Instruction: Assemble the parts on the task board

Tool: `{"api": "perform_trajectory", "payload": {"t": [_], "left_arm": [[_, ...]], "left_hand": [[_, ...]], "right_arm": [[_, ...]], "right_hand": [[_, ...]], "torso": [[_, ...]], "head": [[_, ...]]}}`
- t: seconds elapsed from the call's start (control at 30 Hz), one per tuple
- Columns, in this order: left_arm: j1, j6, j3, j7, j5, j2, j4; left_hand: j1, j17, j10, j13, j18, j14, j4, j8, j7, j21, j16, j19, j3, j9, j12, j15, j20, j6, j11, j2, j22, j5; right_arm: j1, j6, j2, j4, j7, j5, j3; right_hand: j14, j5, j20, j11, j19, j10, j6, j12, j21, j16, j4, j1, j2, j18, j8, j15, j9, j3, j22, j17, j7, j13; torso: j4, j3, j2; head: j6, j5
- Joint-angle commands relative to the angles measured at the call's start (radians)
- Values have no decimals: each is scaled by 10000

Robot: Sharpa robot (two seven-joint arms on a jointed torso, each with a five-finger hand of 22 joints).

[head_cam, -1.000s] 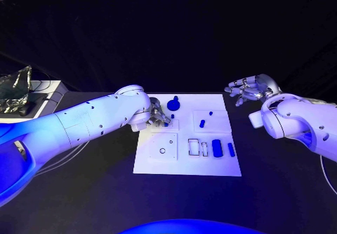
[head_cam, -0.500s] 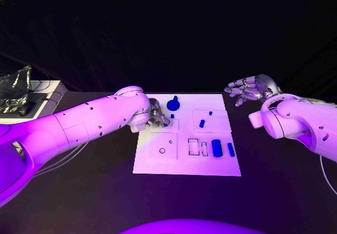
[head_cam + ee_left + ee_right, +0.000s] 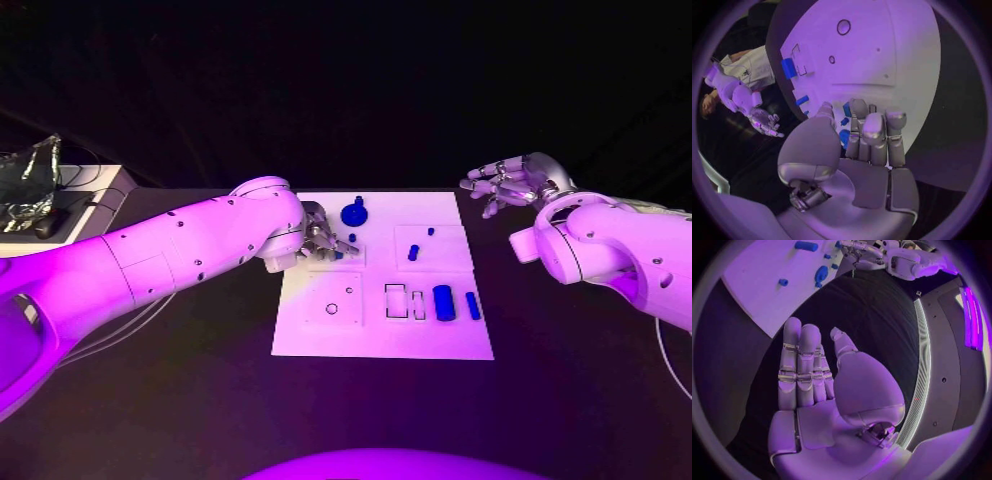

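Left hand [image 3: 323, 240] over flat white task board [image 3: 382, 330], seemingly empty

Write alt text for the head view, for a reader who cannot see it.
The left hand reaches over the far left part of the white task board, by small blue parts. The right hand hovers open beyond the board's far right corner, holding nothing.

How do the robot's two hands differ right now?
The left hand is over the far left part of the task board, fingers bent down by small blue parts; the right hand is off the board, past its far right corner. The left hand's fingertips reach among the parts; the right hand's fingers are straight and hold nothing. Both are silver, on white arms.
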Motion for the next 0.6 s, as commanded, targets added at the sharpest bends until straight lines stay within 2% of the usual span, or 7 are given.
{"api": "perform_trajectory", "payload": {"t": [0.03,0.07,0.1,0.13,0.27,0.37,0.6], "left_arm": [[-2,-171,33,-30,64,-58,141],[-2,-181,52,-37,69,-85,181],[-3,-182,89,-54,74,-127,245],[-3,-178,113,-64,75,-156,285],[-3,-165,295,-99,68,-301,476],[-3,-151,470,-118,40,-412,600],[6,132,967,-240,17,-692,725]], "left_hand": [[-166,17,-3,-11,-194,49,56,52,58,-17,64,68,198,10,47,16,4,-24,37,-203,24,-718],[-293,23,2,-11,-198,51,64,53,53,-6,69,83,224,9,51,13,1,-21,33,-285,42,-808],[-412,30,6,-13,-201,52,74,54,49,1,75,96,315,9,53,7,-6,-19,28,-362,59,-825],[-457,35,15,-14,-203,53,72,60,45,8,78,107,346,12,56,4,-12,-13,25,-384,72,-830],[-496,44,25,-25,-211,50,72,75,37,8,82,118,438,27,51,-4,-25,-11,16,-400,92,-836],[-462,41,34,-34,-218,50,54,87,36,3,78,121,463,41,53,-5,-35,-20,15,-336,105,-836],[-123,-239,-198,-20,-201,-83,-11,-20,153,-183,-156,-65,470,0,1,68,-4,-228,113,-243,-41,-828]], "right_arm": [[-13,138,-2,-15,115,-4,3],[-15,136,-2,-21,111,-3,3],[-18,132,1,-25,108,-4,3],[-20,130,3,-25,107,-5,3],[-27,126,9,-24,108,-9,3],[-30,124,6,-31,111,-10,4],[-33,102,-26,-60,109,-4,4]], "right_hand": [[44,405,-10,24,-69,80,-32,-28,60,-44,5,-18,-88,-146,-29,1,-10,-122,-15,13,53,-12],[43,481,-10,24,-69,80,-34,-28,60,-45,3,-24,-89,-146,-30,1,-10,-146,-16,13,54,-12],[45,502,-10,20,-77,64,-37,-23,90,-49,-184,120,248,-144,-33,-2,6,-798,-68,13,53,-13],[45,507,-9,19,-79,60,-37,-22,97,-51,-229,155,329,-144,-34,-3,10,-956,-80,14,53,-14],[46,503,-11,18,-78,60,-38,-24,99,-50,-244,176,329,-144,-33,-4,8,-947,-81,14,54,-15],[49,498,-12,18,-77,70,-32,-28,110,-48,-242,155,340,-145,-31,-3,5,-940,-84,15,53,-23],[50,495,-13,19,-79,70,-29,-31,112,-47,-237,138,340,-146,-30,-3,4,-943,-86,16,53,-25]], "torso": [[-2,9,-5],[-2,9,-5],[0,9,-5],[-3,10,-5],[-19,14,8],[-4,9,1],[13,13,-3]], "head": [[3,-22],[3,-22],[9,-20],[12,-14],[95,1],[104,-6],[184,-21]]}}
